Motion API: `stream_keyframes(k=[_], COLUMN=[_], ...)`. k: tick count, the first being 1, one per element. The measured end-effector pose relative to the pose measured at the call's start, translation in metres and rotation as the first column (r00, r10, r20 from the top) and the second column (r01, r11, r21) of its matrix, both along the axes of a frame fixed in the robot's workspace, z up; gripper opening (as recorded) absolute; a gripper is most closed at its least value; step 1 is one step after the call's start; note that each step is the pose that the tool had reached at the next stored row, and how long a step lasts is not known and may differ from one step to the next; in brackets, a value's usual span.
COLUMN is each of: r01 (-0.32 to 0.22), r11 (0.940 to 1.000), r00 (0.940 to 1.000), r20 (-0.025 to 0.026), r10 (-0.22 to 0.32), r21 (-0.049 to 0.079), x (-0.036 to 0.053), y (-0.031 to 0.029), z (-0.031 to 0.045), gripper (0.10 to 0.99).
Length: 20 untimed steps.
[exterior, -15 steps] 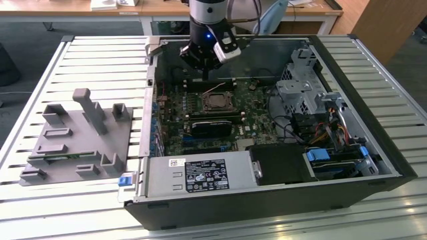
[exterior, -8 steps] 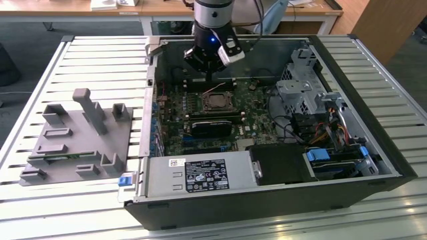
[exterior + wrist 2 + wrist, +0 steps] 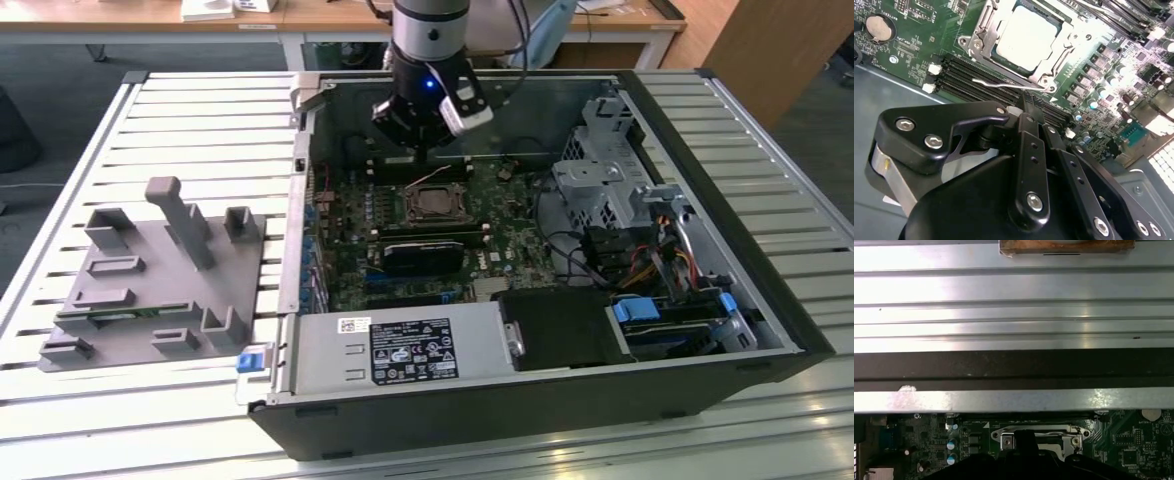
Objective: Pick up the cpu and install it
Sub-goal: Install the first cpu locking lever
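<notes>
Silver-grey cpu (image 3: 1026, 35) already sits in the socket (image 3: 985, 30), retention lever (image 3: 1004, 83) unlatched, claw (image 3: 1026, 107) clenched, empty above.

Before you, the silver slatted metal table (image 3: 187, 110) carries two items: an open black computer tower case (image 3: 534, 405), lying on its side, and, toward the exterior view's left, a grey plastic fixture tray (image 3: 147, 290) with upright posts.

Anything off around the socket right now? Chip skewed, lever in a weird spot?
Nothing looks damaged or spilled. The cpu lies flat and square in the socket, but the thin retention lever stands unlatched, sticking out over the memory slots. The gripper hangs just above that area.
</notes>
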<state>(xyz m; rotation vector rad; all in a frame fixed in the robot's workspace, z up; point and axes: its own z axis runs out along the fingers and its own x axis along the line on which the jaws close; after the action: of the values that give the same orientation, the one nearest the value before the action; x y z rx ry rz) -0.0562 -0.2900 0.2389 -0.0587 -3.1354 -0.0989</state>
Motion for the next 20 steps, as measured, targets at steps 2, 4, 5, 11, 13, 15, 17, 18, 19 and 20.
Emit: stream_keyframes(k=[2,4,5,11,13,15,17,18,19,20], r01=[0.000,0.000,0.000,-0.060,-0.070,-0.071,-0.071,-0.071,-0.071,-0.071], r11=[1.0000,1.0000,1.0000,0.9982,0.9975,0.9975,0.9975,0.9975,0.9975,0.9975], r00=[1.0000,1.0000,1.0000,0.9982,0.9975,0.9975,0.9975,0.9975,0.9975,0.9975], r20=[0.0000,0.0000,0.0000,0.0000,-0.0001,-0.0002,0.0000,0.0000,0.0000,0.0000], r10=[0.000,0.000,0.000,0.060,0.070,0.071,0.071,0.071,0.071,0.071], r21=[0.000,0.000,0.000,0.000,0.000,0.000,0.000,0.000,0.000,0.000], x=[0.0005,0.0009,0.0010,0.0018,0.0035,0.0065,0.0097,0.0108,0.0116,0.0124], y=[0.0000,0.0000,0.0000,0.0000,0.0001,0.0006,0.0013,0.0017,0.0022,0.0028], z=[-0.0006,-0.0013,-0.0017,-0.0052,-0.0066,-0.0077,-0.0094,-0.0105,-0.0115,-0.0126], gripper=[0.106,0.106,0.106,0.106,0.106,0.106,0.106,0.106,0.106,0.106])
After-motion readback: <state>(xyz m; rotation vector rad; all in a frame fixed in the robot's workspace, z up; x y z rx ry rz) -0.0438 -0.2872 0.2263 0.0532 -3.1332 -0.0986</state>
